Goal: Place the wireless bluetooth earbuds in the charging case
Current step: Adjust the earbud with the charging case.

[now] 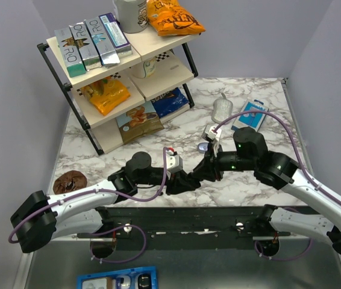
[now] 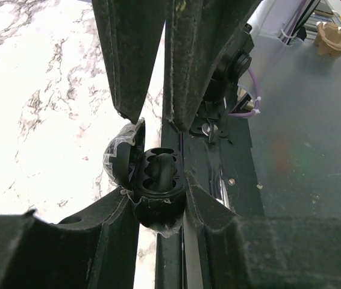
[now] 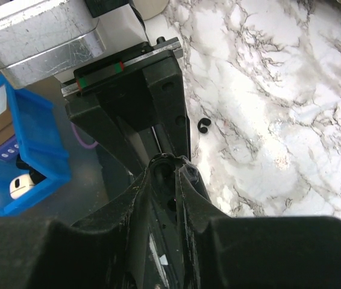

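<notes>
Round black charging case [image 2: 158, 195]: lid open. Glossy black earbud [image 2: 165, 167] seated inside. Second black earbud [image 3: 204, 124] loose on marble tabletop [image 3: 267, 90].

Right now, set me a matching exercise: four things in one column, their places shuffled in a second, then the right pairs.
Things
1. charging case
2. loose earbud
3. row of slim boxes
4. blue tray

Places
A. top shelf of the rack
B. grey surface below the table's near edge
C. clamped in the left jaws, lid open
D. lying on the bare marble table

Pairs: 1-C, 2-D, 3-A, 4-B
</notes>
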Motion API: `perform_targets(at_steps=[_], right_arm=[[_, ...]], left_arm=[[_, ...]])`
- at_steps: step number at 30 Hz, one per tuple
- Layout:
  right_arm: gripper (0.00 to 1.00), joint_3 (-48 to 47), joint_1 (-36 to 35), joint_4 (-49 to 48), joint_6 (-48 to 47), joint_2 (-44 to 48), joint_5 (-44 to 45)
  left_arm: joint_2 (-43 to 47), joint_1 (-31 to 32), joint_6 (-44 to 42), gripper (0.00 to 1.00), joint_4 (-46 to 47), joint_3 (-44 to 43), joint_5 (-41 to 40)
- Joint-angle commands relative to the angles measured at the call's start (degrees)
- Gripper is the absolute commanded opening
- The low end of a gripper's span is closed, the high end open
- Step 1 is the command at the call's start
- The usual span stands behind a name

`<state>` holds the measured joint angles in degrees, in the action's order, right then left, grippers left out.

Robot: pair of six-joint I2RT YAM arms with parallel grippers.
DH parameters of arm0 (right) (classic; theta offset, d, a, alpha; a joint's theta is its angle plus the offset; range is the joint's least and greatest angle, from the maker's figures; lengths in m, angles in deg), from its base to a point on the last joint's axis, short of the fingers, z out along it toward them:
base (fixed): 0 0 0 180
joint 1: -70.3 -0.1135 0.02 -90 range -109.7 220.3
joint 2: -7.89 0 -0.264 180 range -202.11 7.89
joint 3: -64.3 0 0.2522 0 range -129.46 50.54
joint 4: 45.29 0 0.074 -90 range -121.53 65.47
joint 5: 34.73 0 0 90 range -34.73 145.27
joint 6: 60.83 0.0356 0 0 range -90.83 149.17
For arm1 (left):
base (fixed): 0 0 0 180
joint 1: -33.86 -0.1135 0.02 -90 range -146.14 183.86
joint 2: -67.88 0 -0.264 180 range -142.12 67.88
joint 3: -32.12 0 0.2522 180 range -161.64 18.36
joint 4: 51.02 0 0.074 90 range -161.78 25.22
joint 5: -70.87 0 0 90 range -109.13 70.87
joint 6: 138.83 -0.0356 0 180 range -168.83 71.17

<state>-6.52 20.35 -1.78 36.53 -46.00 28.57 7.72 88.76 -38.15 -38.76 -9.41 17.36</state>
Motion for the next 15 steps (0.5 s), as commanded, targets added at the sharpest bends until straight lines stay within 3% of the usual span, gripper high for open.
perform_targets(at_steps=[1, 15], right_arm=[[0.32, -1.48, -1.11, 2.14, -1.38, -1.48, -1.69], [0.31, -1.48, -1.81, 3.2, -2.7, -2.98, -0.47]], left_arm=[[0.39, 0.21, 0.05, 0.0, -0.09, -1.5, -1.95], [0.92, 0.3, -0.57, 0.0, 0.26, -1.5, -3.18]])
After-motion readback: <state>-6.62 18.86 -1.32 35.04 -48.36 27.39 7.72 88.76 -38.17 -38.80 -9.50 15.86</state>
